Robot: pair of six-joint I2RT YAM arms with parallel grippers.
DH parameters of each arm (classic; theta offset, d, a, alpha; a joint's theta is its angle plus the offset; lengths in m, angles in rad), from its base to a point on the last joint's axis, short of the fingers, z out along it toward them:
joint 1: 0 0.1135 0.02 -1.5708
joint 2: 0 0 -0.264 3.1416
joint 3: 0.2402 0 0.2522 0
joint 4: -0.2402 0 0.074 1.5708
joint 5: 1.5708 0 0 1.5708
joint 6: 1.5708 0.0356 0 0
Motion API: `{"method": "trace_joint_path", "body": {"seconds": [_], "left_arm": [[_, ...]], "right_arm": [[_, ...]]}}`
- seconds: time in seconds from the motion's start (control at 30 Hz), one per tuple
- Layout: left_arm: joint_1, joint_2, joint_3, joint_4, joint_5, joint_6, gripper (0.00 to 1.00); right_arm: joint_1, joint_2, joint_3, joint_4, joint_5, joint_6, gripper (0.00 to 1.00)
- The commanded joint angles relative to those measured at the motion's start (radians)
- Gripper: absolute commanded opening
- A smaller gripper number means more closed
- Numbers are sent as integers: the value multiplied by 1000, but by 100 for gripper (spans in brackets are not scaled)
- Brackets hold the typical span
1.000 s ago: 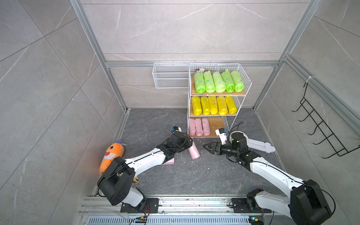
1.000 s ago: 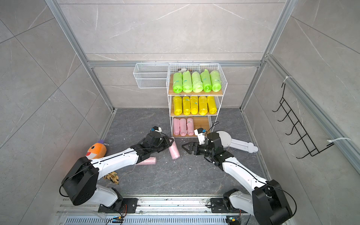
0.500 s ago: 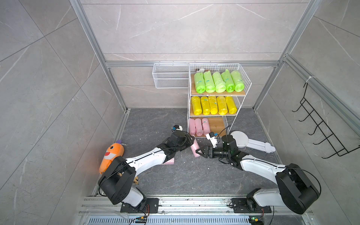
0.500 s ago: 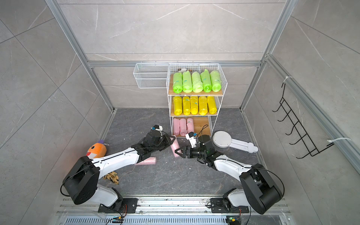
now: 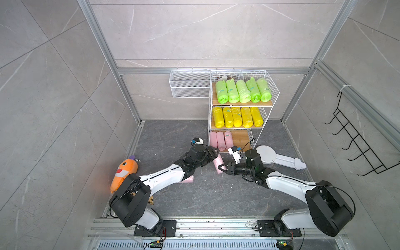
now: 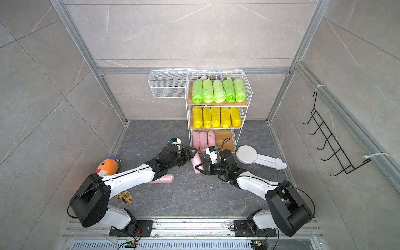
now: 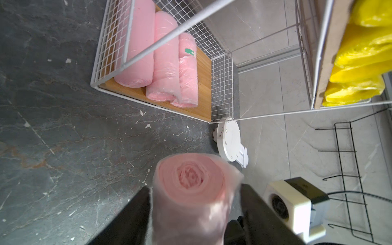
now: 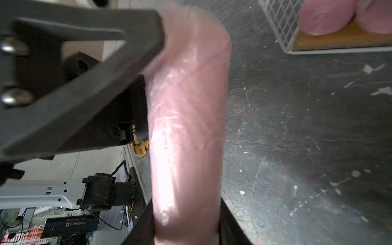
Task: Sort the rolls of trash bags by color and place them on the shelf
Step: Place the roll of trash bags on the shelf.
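Pink roll (image 5: 218,162) mid-frame, long axis up-down in frame, upper end toward shelf (image 5: 274,93). Right gripper (image 5: 221,168) clamps lower end; left gripper (image 5: 216,153) spread wide, flanking upper end. Three pink rolls (image 5: 220,140) at left of lowest board (image 5: 241,139), right part bare. Another pink roll (image 5: 187,179) on floor under left arm.

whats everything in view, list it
shelf: one, white, back wall
green rolls: five, lime, top tier
yellow rolls: five, yellow, middle tier
shelved pink rolls: three, pink, bottom tier
held pink roll: one, pink, before shelf
floor pink roll: one, pink, floor
wire basket: one, white, beside shelf
hook rack: one, black, wall
plush shark: one, orange, floor
round device: one, white, floor
patterned cloth: one, tan, floor
left gripper: one, black, open round roll
right gripper: one, black, shut on roll
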State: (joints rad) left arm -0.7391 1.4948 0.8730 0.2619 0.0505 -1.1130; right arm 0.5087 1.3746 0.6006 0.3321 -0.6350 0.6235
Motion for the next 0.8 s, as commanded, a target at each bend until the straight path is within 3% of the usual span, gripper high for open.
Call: {"method": "trace_joint_path", "body": {"seconds": [0.0,0.3,0.53,0.77], "left_arm": [[4,-37,6,-9,-48,54,80],[11,-70,-9,-86,-106,151,83],[11,-65,-18,-80,-81,162,83],[12,-70,-33,-75,-72,162,83]], "right_arm": [[-48,-56,-17,-85,45,-50,34],[-188,-152,28,-412,303,-205,34],[-220,5,162,-443,483,-260,34],[-234,178,257,-371,548,-289,34]]}}
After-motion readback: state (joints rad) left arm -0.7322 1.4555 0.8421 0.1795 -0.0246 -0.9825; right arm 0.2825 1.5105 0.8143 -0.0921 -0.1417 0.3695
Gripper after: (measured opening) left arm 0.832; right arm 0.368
